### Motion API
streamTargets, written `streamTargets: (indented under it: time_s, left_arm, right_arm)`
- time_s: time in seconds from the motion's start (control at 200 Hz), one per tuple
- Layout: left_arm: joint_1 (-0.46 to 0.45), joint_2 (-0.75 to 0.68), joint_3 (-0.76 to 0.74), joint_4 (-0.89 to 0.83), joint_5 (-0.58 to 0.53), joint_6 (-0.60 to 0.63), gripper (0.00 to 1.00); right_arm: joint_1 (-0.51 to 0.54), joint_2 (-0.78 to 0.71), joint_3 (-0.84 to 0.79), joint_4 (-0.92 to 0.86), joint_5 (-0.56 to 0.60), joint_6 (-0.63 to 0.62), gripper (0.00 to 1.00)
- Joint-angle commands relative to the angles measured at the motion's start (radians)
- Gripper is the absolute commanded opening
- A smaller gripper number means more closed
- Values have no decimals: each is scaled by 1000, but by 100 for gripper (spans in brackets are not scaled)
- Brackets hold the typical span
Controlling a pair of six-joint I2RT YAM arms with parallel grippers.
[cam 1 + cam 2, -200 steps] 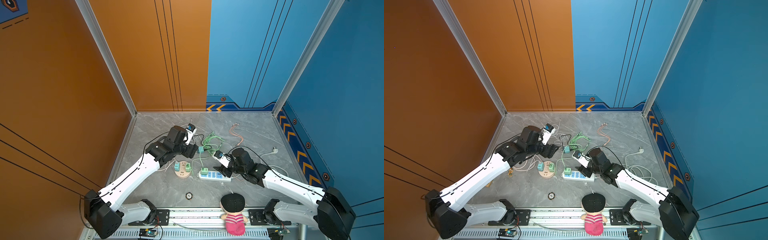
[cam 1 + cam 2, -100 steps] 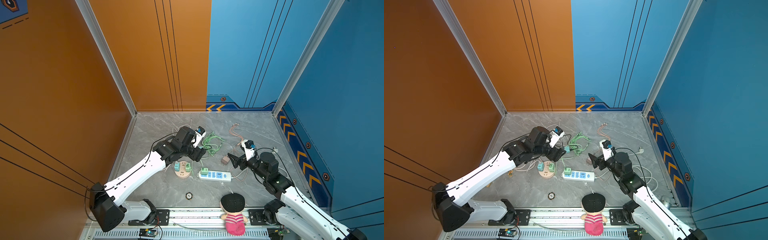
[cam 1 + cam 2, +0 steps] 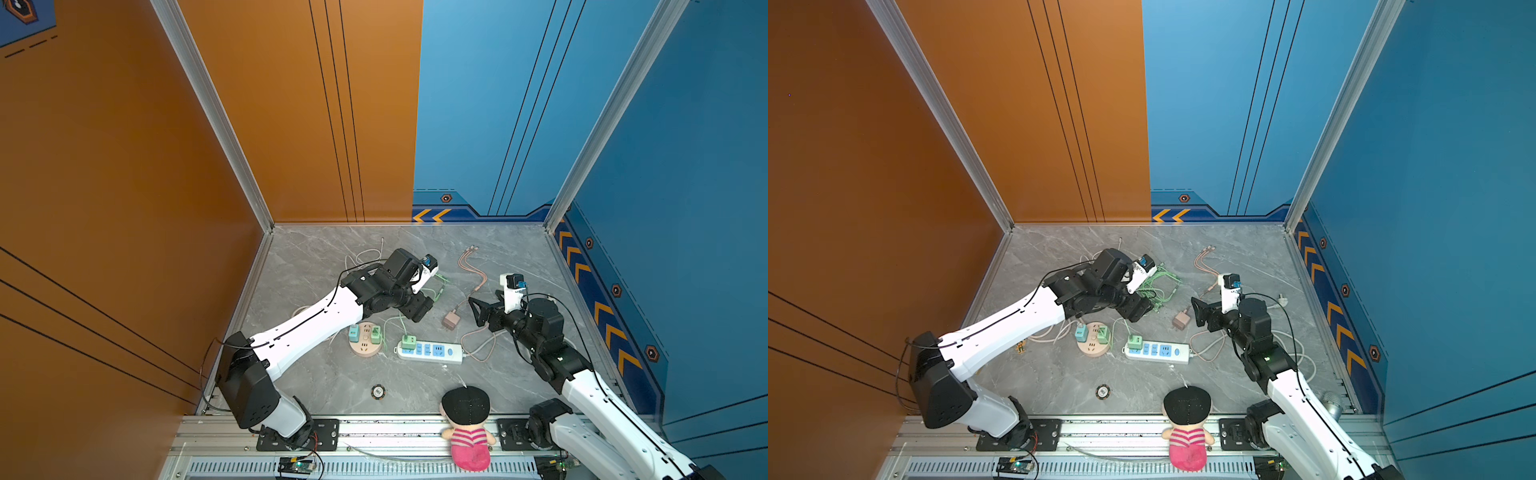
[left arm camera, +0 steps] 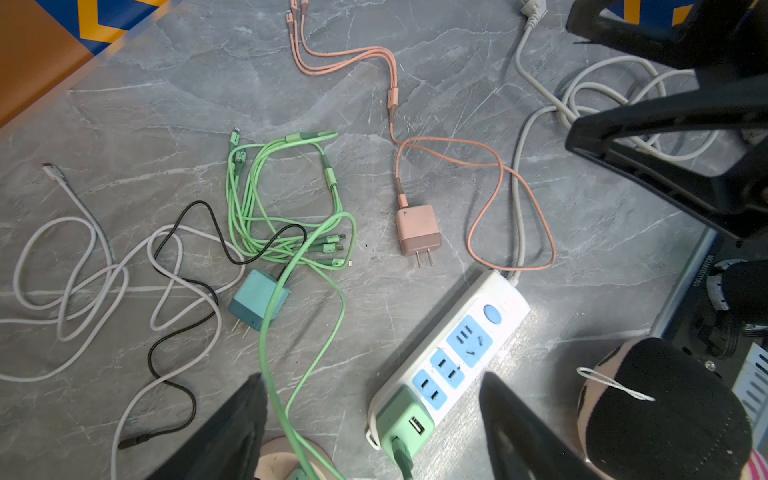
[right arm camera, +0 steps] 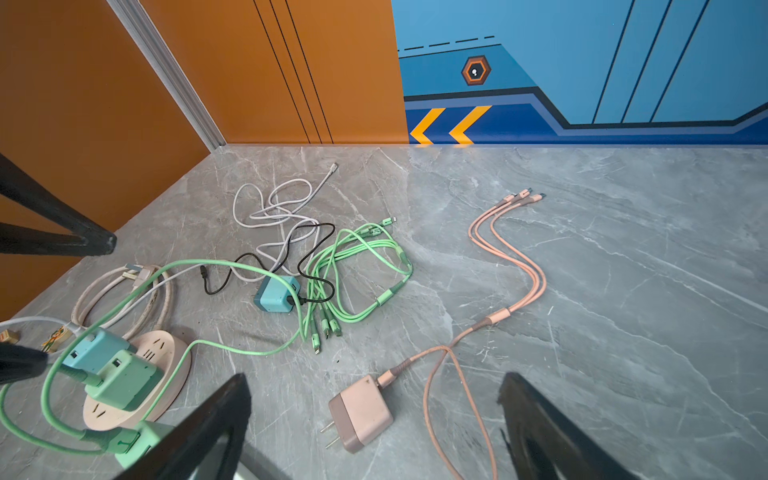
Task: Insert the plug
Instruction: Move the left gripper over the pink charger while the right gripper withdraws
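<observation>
The pink plug lies on its side on the grey table, prongs bare, with its pink cable trailing toward the back. My right gripper hovers open just right of the plug. Both fingers stand to the right of the plug, and neither touches it. The white power strip lies in front of the plug, with a green plug in its end socket. My left gripper hangs open over that end of the strip and holds nothing.
A round pink socket carries a teal plug and a green plug. A loose teal plug lies among green cables and white cables. A doll sits at the front edge, a small black disc to its left. Walls close in on three sides.
My right gripper has opened and drawn back to the right, away from the power strip; the pink plug now lies free on the table. My left gripper has shifted right, toward the strip.
</observation>
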Motion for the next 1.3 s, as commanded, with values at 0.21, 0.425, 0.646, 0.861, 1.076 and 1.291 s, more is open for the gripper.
streamTargets:
  time_s: [0.21,0.425,0.646,0.861,1.076,1.291]
  left_arm:
    - [-75,161,134,-29,-39,-46,80]
    - [-111,243,185,-30,-71,-66,81]
    - [-152,348,230,-30,-83,-100,81]
    - [-171,467,287,-32,-110,-126,81]
    - [-150,541,308,-32,-147,-153,80]
    - [-150,624,359,-32,-154,-166,78]
  right_arm:
    - [-94,131,93,-46,-28,148,95]
    - [-172,171,111,-75,-163,187,94]
    - [-182,144,114,-120,-123,154,95]
    - [-205,155,118,-130,-163,183,95]
    - [-216,184,139,-154,-205,188,95]
    - [-217,207,147,-147,-212,202,95]
